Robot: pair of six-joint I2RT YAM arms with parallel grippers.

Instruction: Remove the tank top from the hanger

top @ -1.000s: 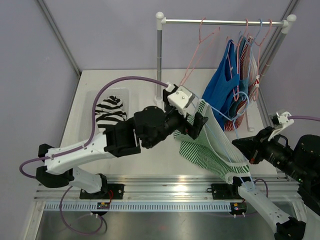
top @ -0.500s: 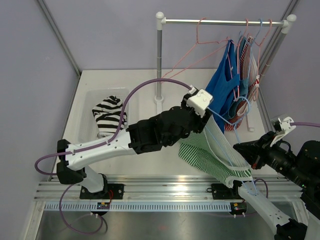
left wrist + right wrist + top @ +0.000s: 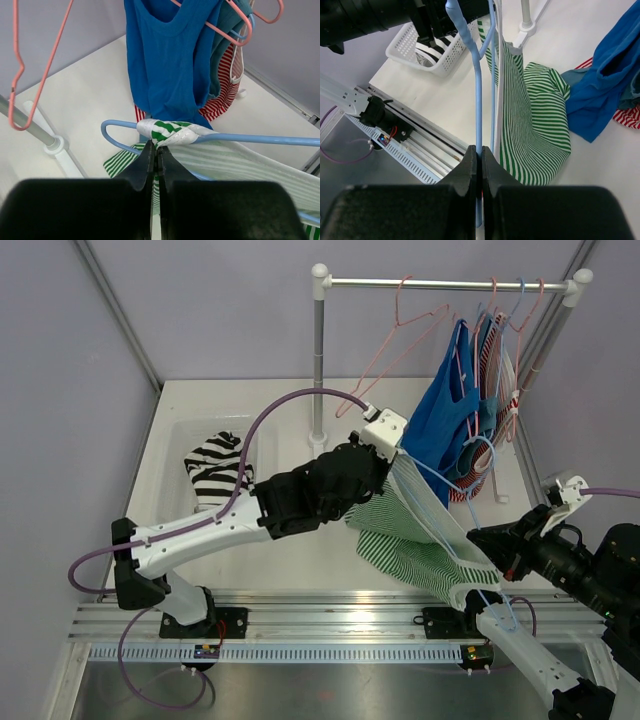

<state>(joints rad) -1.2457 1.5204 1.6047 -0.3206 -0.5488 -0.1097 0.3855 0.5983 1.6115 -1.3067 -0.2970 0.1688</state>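
Note:
The green-and-white striped tank top [image 3: 410, 545] hangs on a light blue hanger [image 3: 440, 478] held in the air between my two arms, in front of the rack. My left gripper [image 3: 156, 150] is shut on the tank top's strap [image 3: 170, 132], pinching it where it wraps over the hanger's blue wire [image 3: 260, 140]. From above, that gripper [image 3: 388, 452] sits at the hanger's upper left end. My right gripper [image 3: 480, 150] is shut on the hanger's blue wire [image 3: 478, 100], with the striped cloth [image 3: 535, 125] hanging just to its left. It [image 3: 482, 540] holds the lower arm near the hook.
The clothes rack's rail [image 3: 440, 284] carries pink hangers [image 3: 400, 335], a blue tank top [image 3: 440, 420] and a red-striped garment [image 3: 500, 365]. Its post [image 3: 319, 360] stands behind my left arm. A white basket [image 3: 195, 435] at the left holds a black-and-white striped garment [image 3: 215, 472].
My left gripper was open beside the hanger; it has moved to the hanger's upper end and shut on the strap. The right arm has barely moved.

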